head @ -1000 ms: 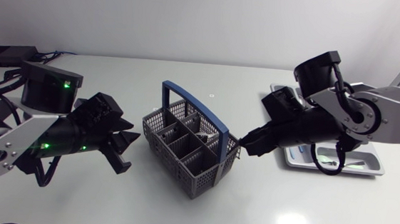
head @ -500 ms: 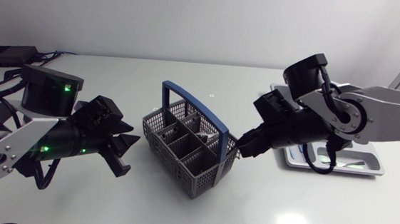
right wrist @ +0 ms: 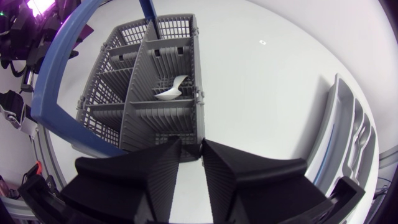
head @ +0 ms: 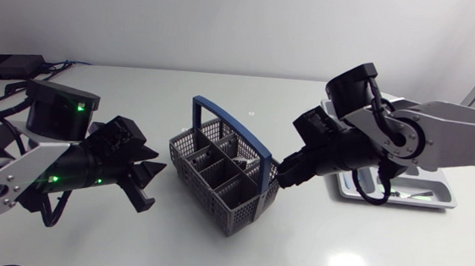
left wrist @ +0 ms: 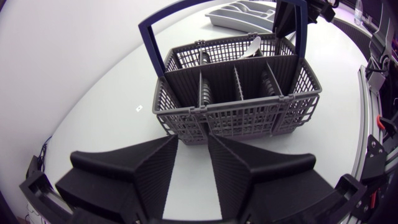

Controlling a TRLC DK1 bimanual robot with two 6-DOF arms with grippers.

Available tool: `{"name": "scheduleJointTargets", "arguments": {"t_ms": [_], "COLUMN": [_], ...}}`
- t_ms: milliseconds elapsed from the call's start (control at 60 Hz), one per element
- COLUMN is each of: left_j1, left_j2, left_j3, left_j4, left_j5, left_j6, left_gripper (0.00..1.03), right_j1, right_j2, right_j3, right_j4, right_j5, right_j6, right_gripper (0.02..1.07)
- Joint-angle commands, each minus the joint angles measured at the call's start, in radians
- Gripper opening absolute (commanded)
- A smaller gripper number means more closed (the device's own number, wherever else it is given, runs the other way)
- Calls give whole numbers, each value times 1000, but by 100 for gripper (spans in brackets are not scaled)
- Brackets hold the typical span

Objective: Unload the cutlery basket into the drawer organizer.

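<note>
The grey cutlery basket [head: 226, 173] with a blue handle [head: 222, 119] stands mid-table. A white spoon [right wrist: 171, 90] lies in one of its compartments, also seen as the spoon [left wrist: 252, 46] from the far side. My right gripper [head: 284, 172] is at the basket's right-hand corner. In the right wrist view the right gripper [right wrist: 191, 155] is open by a narrow gap, with the basket's corner rim [right wrist: 199, 144] right at its tips. My left gripper [head: 144, 181] hangs left of the basket, apart from it. Seen close up, the left gripper [left wrist: 193, 155] is open and empty. The drawer organizer [head: 436, 198] lies at the right, partly hidden by my right arm.
A black box [head: 5, 65] with cables sits at the far left corner of the table. Bare tabletop lies in front of the basket and between the basket [right wrist: 143, 93] and the organizer [right wrist: 342, 143].
My right arm has moved only slightly, its gripper staying at the basket's corner, and its fingers have drawn closer together. The left arm has barely shifted.
</note>
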Motion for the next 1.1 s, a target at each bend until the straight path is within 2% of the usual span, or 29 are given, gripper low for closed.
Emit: {"name": "scheduleJointTargets", "arguments": {"t_ms": [0, 500, 1083], "left_j1": [-6, -4, -7], "left_j2": [-14, -14, -17], "left_j3": [-30, -36, -38], "left_j4": [8, 11, 18], "left_j5": [11, 11, 11], "left_j6": [-18, -13, -13], "left_gripper": [37, 37, 37], "right_j1": [19, 60, 78], "right_j2": [10, -25, -42], "right_j3": [22, 25, 26], "right_j4": [-5, -19, -44], "right_j5": [15, 103, 119], "right_j6": [13, 33, 37], "right_gripper": [29, 29, 29]}}
